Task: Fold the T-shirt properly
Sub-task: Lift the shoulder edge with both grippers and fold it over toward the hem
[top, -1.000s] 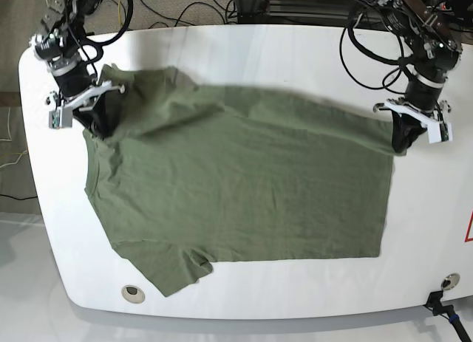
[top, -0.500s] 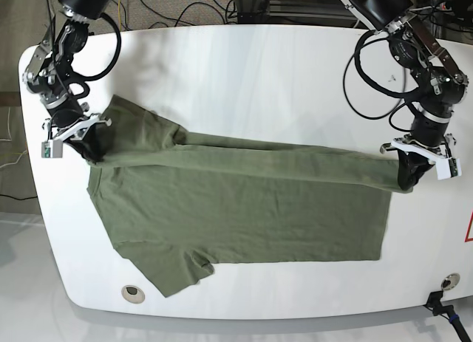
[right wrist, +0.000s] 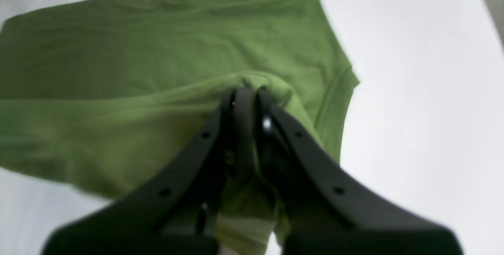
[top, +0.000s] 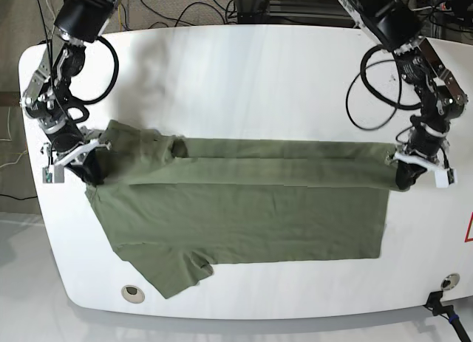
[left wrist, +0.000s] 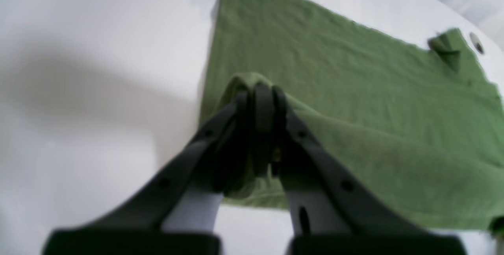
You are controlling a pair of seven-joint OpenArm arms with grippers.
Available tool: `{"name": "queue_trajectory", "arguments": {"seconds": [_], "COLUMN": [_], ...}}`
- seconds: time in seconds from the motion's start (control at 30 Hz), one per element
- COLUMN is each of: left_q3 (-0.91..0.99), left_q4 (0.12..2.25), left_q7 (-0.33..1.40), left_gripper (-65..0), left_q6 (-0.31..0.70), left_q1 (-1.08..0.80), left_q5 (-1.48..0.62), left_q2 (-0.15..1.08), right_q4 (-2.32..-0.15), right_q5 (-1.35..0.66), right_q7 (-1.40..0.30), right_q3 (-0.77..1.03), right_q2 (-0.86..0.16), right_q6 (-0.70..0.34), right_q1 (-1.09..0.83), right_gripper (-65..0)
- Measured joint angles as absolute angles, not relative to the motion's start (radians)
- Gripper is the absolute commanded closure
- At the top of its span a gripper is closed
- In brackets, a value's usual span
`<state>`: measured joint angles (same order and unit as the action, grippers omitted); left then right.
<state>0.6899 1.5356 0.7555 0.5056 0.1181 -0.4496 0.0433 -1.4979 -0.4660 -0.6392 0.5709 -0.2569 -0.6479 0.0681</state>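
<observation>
**Long fold in hand, far edge carried over the body**

You have the T-shirt [top: 244,209] spread lengthways across the white desk [top: 251,69], collar end toward the base view's left, hem toward its right. The far long edge is lifted off the desk and carried over the body, so a band of cloth lies doubled along the top of the garment. The near sleeve [top: 174,268] lies flat and untouched by the desk's front edge.

Left hand [top: 405,178]: closed tight on the hem-side corner. In its wrist view the dark fingers [left wrist: 271,101] meet with green cloth bunched over their tips. Right hand [top: 83,165]: likewise clamped, on the shoulder end beside the far sleeve; cloth wraps the finger tips there too.

Why this hold: pinching both ends of one edge keeps that edge taut between the hands, so it travels as a straight line rather than sagging mid-span. The band between the hands looks fairly even, with a bunch near the collar.

My read: you are mid-way through the first lengthwise fold. The next move probably calls for both hands to travel together toward the near edge and lower evenly. If one leads, the crease will likely skew; the bunched far sleeve may fold in crumpled.
</observation>
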Motion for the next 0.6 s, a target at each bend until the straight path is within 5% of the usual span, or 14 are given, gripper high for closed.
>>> {"name": "queue_trajectory", "arguments": {"seconds": [0.6], "left_q3": [0.480], "left_q4": [1.182], "left_q7": [0.521], "left_gripper": [0.0], "left_q6": [0.500], "left_q1": [0.211], "left_q5": [-0.450], "left_q2": [0.157], "right_q4": [-1.217], "right_q5": [-0.316], "right_q7": [-0.559], "right_q3": [0.550], "right_q2": [-0.242], "right_q6": [-0.644], "right_q1": [0.209], "right_gripper": [0.0]}}
